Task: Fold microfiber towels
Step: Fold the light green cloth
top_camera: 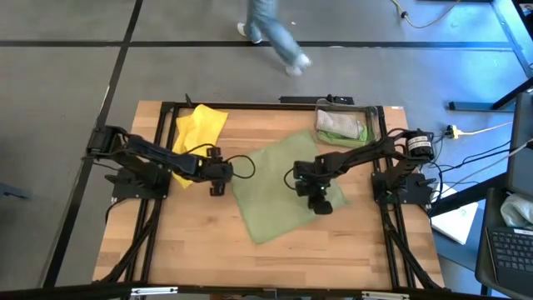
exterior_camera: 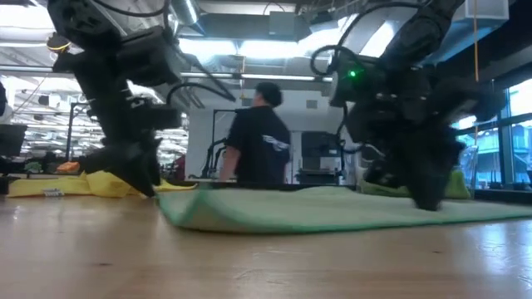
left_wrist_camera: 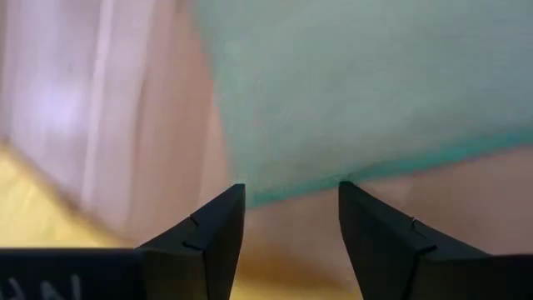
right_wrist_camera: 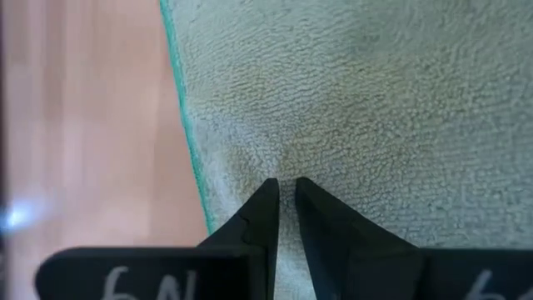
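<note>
A pale green microfiber towel (top_camera: pixel 279 187) lies spread flat on the wooden table, turned like a diamond. My right gripper (top_camera: pixel 320 202) stands on it near its right corner, shut on the cloth (right_wrist_camera: pixel 375 100). My left gripper (top_camera: pixel 221 178) hangs open just off the towel's left side; in the left wrist view (left_wrist_camera: pixel 291 196) the towel's teal-stitched edge (left_wrist_camera: pixel 300 190) lies just ahead of its spread fingertips. A bright yellow towel (top_camera: pixel 198 129) lies crumpled at the table's far left. My right gripper pinches a small pucker of the towel's top surface (right_wrist_camera: pixel 286 171) between its two fingertips, a little in from the stitched edge (right_wrist_camera: pixel 187 142). The fingers slant down from above. The towel stays flat on the table (exterior_camera: pixel 316 208), with creases running into the tips.
A clear plastic bin (top_camera: pixel 372 125) at the far right holds a pale folded cloth (top_camera: pixel 340 125). Bare wood lies along the near edge (top_camera: pixel 250 258). A person (exterior_camera: pixel 259 137) walks on the floor beyond the table's far side.
</note>
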### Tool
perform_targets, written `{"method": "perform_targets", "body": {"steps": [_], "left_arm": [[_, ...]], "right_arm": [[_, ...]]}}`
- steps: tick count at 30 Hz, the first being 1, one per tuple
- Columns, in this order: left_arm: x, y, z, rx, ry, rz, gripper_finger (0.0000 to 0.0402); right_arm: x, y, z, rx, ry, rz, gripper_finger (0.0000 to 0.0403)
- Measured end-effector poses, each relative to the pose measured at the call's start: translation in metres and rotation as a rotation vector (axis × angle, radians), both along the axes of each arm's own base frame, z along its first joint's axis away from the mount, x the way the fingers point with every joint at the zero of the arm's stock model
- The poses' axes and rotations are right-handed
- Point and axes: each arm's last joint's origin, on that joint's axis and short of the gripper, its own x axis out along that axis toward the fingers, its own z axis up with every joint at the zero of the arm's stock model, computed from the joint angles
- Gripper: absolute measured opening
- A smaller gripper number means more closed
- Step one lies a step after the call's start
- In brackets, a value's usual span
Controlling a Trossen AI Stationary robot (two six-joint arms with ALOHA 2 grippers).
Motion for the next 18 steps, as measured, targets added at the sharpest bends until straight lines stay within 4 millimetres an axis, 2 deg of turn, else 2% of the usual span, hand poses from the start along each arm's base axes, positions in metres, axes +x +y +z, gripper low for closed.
{"method": "perform_targets", "body": {"steps": [5,11,15,18], "left_arm": [[-0.010,-0.001,0.006,-0.006,0.012,0.061,0.0185],[-0.015,-0.011,0.014,-0.059,-0.033,0.062,0.0185],[-0.015,-0.019,0.021,-0.070,-0.090,0.033,0.0185],[-0.015,-0.023,0.026,-0.060,-0.131,0.016,0.0185]], "right_arm": [[-0.009,0.003,-0.001,0.023,0.080,0.039,0.0053],[-0.009,0.003,0.004,0.022,0.049,0.055,0.0053],[-0.010,0.002,0.013,-0.020,0.005,0.058,0.0053],[-0.011,0.000,0.030,-0.125,-0.080,0.054,0.0053]]}}
